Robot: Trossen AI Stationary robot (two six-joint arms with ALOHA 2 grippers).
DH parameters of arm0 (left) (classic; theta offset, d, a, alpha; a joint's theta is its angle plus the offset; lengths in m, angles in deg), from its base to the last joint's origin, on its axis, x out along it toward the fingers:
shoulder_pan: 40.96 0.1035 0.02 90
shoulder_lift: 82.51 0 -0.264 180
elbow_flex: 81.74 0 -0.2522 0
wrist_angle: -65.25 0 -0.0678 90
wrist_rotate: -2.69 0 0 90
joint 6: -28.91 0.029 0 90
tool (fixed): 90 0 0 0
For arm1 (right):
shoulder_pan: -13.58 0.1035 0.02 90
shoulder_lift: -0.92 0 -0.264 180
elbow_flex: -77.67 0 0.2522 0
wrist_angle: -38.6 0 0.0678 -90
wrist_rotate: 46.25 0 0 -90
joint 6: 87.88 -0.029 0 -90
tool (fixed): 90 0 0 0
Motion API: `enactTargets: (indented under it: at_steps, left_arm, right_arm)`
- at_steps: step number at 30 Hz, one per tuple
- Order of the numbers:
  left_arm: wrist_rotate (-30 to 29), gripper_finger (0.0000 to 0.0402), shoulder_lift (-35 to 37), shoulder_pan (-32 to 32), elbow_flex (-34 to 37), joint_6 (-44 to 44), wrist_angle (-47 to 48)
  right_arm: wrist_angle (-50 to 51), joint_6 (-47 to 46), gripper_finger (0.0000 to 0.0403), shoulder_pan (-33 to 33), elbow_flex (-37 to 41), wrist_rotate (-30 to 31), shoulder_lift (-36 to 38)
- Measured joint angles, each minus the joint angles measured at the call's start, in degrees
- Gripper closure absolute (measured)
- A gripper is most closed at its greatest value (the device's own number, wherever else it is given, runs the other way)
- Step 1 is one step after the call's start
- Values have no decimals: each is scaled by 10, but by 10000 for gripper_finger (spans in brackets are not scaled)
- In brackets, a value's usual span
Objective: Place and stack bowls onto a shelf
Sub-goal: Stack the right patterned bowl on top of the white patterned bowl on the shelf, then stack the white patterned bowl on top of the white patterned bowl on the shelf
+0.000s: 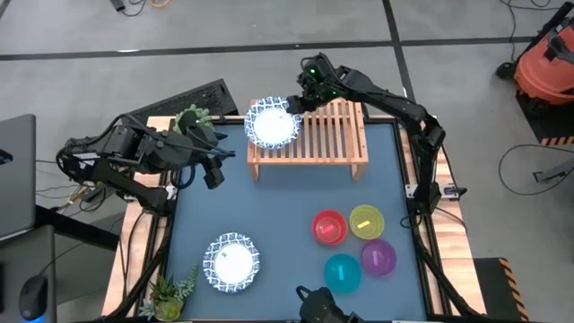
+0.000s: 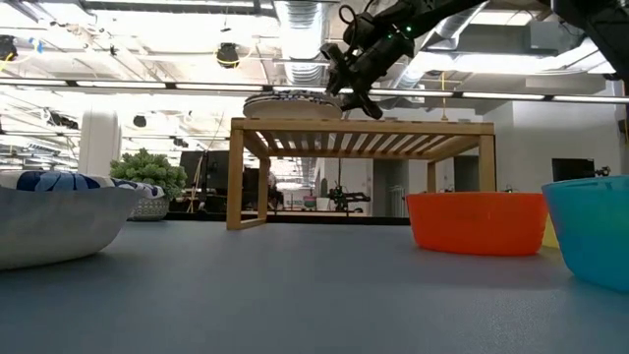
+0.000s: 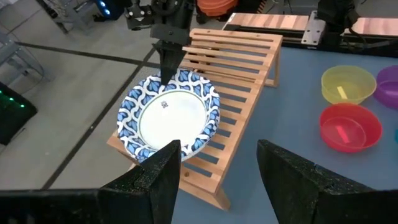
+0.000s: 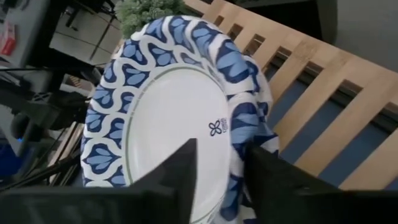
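Note:
A white bowl with a blue patterned rim (image 1: 273,123) lies on the left end of the light-wood shelf (image 1: 332,135) and slightly overhangs that end. My right gripper (image 1: 300,100) comes in over the shelf's far edge and is opening on this bowl. My left gripper (image 1: 211,167) is open and hovers over the table, left of the shelf, touching nothing. A second white bowl (image 1: 231,262) sits on the table near the near edge. The red (image 1: 329,226), yellow (image 1: 366,221), purple (image 1: 378,257) and teal (image 1: 342,273) bowls stand together at the near right. My right gripper straddles the bowl's rim (image 4: 241,163) on its far-right side, one finger (image 4: 177,171) inside the bowl and one (image 4: 277,180) outside. The fingers slant down from the table's far side. The bowl's underside lies on the shelf slats (image 4: 323,106), and the rim is creased beside the fingers.
A small green plant (image 1: 194,117) stands at the table's far left corner and another (image 1: 170,292) at the near left corner. The shelf's right half (image 1: 345,126) is bare slats. Open blue tabletop (image 1: 287,202) lies between the shelf and the bowls.

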Motion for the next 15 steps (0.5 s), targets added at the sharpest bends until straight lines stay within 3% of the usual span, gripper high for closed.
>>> enactTargets:
  at_steps: [6, 15]
  left_arm:
    - [0, 205, 0, 0, 0, 0, 0]
    - [23, 205, 0, 0, 0, -18, 0]
  right_arm:
    - [25, 0, 170, -9, -27, -1, 0]
    - [126, 37, 167, -3, -142, 63, 1]
